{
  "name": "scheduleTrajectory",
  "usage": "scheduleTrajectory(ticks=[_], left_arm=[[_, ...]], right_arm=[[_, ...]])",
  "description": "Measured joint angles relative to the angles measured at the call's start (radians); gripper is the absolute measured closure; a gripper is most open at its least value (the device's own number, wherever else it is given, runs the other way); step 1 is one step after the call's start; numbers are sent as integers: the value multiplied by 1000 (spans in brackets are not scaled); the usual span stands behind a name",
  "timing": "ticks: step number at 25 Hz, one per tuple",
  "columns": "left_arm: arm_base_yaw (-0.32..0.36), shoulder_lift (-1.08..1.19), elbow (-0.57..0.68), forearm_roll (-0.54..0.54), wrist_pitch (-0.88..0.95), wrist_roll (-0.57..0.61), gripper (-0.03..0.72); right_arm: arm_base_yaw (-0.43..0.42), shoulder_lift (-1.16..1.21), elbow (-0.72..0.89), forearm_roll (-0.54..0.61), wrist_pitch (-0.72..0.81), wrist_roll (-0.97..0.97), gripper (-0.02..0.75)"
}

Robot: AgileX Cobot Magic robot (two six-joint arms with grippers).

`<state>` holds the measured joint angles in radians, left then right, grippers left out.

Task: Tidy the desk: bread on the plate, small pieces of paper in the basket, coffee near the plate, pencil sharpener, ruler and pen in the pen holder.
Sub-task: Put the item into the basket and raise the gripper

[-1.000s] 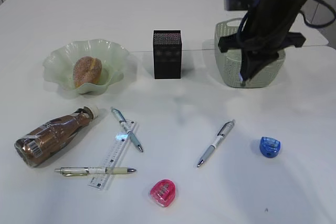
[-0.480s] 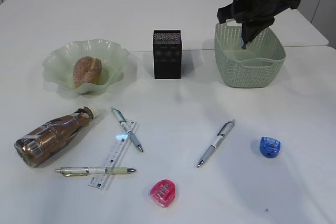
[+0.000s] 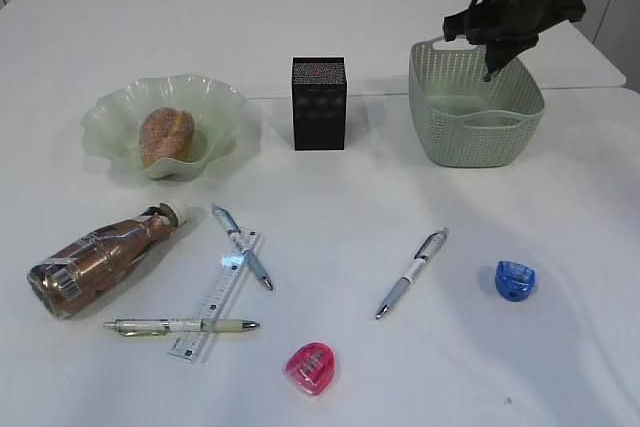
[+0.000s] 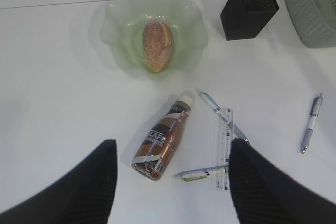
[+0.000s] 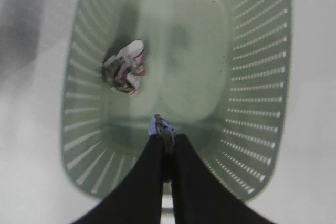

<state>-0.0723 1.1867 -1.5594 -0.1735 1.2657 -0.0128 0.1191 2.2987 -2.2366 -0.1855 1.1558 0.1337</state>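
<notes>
Right wrist: paper scrap (image 5: 125, 67) in basket (image 5: 252, 129).

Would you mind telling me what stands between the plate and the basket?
The black pen holder stands between the plate and the basket, seen in the exterior view.
</notes>
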Motion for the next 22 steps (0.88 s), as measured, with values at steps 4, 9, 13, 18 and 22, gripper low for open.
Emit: scheduleTrajectory(ticks=[4, 9, 13, 18, 22], left_arm=[[0, 0, 0, 0, 0, 0, 222], [0, 0, 0, 0, 0, 0, 222], [0, 0, 0, 0, 0, 0, 222], [0, 0, 0, 0, 0, 0, 222], [0, 0, 0, 16, 0, 0, 222]], right_arm=[[-34, 45, -29, -6, -23, 2, 709], [-37, 95, -32, -10, -69, 2, 708], [-37, 114, -32, -10, -100, 2, 664], [-37, 114, -32, -10, -143, 2, 423], [-37, 114, -32, -10, -145, 4, 219]])
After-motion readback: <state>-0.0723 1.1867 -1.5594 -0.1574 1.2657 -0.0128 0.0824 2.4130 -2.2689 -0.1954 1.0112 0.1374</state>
